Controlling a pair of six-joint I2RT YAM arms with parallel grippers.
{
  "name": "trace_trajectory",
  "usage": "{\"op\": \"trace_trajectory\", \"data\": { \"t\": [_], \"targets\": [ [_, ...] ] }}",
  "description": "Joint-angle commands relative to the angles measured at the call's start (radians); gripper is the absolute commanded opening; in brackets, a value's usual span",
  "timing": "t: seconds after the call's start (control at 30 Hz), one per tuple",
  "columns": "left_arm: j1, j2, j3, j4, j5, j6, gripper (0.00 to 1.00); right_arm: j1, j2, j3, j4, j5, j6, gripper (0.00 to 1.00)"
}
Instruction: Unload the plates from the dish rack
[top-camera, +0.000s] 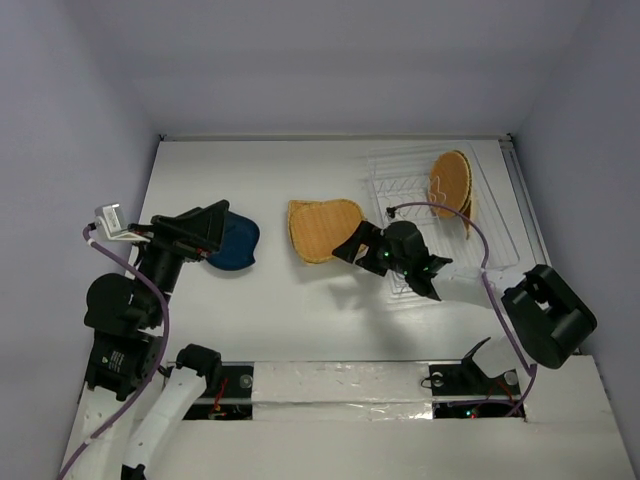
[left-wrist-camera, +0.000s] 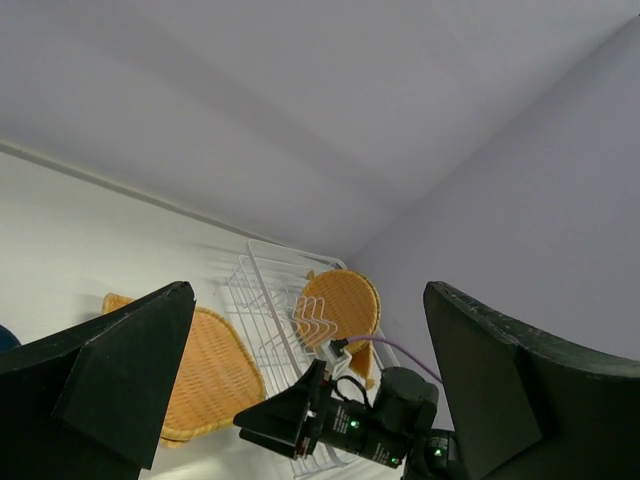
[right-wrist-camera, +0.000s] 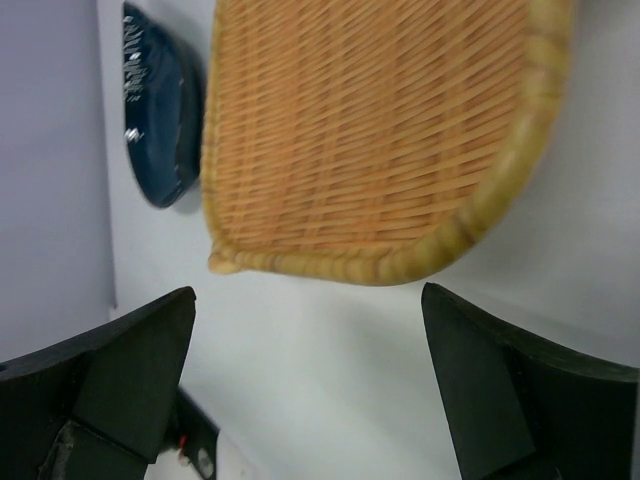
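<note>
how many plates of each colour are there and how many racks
dish rack: 1
orange woven plates: 3, one lying flat and, it seems, two standing in the dish rack, front and rear, the rear one mostly hidden
dark blue plates: 1
total: 5

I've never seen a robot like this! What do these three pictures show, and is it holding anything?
These are two robot arms, each with a two-finger claw. One picture looks down from above. The other two come from small cameras on the wrists, so the black shapes at the bottom are each claw's own fingers. On the white table lie a dark blue plate and a woven orange plate. More orange plates stand in the clear dish rack. The left gripper is by the blue plate, the right gripper by the woven one. Both are open, holding nothing.
</note>
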Motion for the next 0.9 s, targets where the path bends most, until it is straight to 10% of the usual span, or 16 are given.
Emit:
{"op": "trace_trajectory", "data": {
  "t": [0.0, 0.53, 0.87],
  "targets": [
    [-0.012, 0.005, 0.051, 0.025, -0.058, 0.001, 0.99, 0.008, 0.017, -0.003, 0.214, -0.203, 0.019, 1.00],
    [-0.012, -0.006, 0.014, 0.120, 0.081, -0.001, 0.99, -0.012, -0.191, 0.004, -0.126, -0.352, 0.070, 1.00],
    [-0.012, 0.002, -0.025, 0.078, -0.043, 0.019, 0.99, -0.021, -0.191, -0.018, 0.043, -0.643, 0.200, 1.00]
  ]
}}
